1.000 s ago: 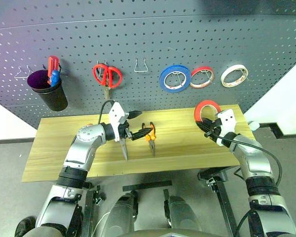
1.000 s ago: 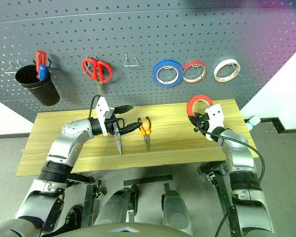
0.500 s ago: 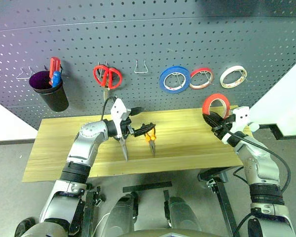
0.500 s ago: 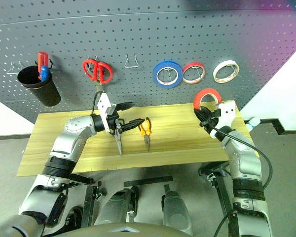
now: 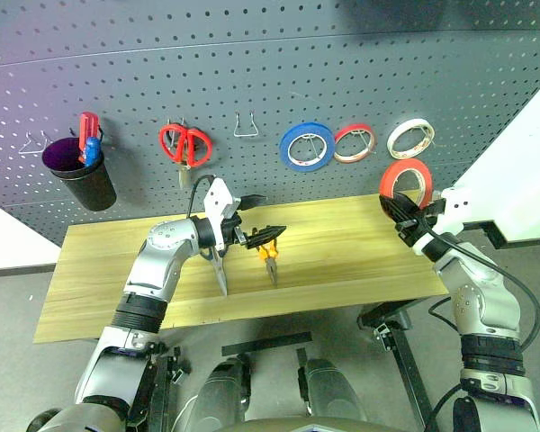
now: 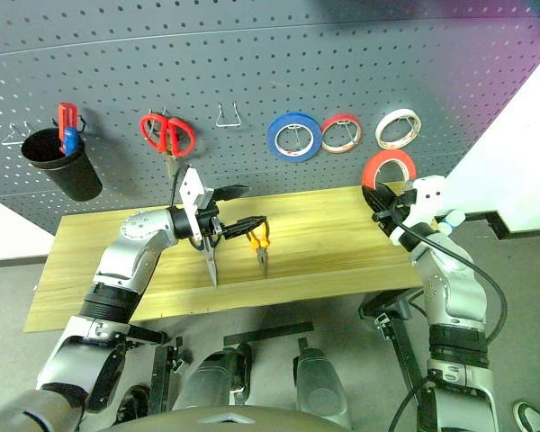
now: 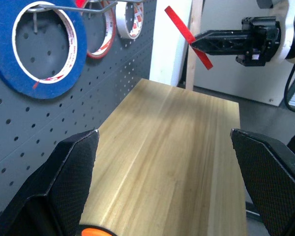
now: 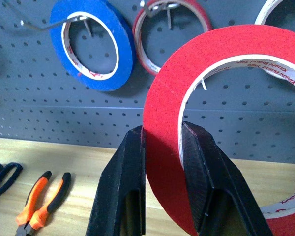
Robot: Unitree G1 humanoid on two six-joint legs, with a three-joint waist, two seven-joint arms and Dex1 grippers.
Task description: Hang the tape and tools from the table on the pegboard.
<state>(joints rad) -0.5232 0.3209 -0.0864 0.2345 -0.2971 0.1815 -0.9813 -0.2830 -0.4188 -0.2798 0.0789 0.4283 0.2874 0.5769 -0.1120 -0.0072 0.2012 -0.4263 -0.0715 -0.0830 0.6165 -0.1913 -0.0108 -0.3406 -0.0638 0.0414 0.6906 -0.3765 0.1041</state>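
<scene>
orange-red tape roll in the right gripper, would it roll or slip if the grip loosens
Probably yes. The tape is a thin round ring pinched only at its lower band by the right gripper, held clear above the table, so it could pivot, drop and roll. It looks light and fairly stiff, keeping its round shape.

The right gripper (image 5: 403,209) pinches the orange-red tape (image 5: 406,181) upright before the pegboard (image 5: 252,72), while the left gripper (image 5: 259,217) hangs spread above pliers (image 5: 269,255) on the table (image 5: 342,261).
</scene>
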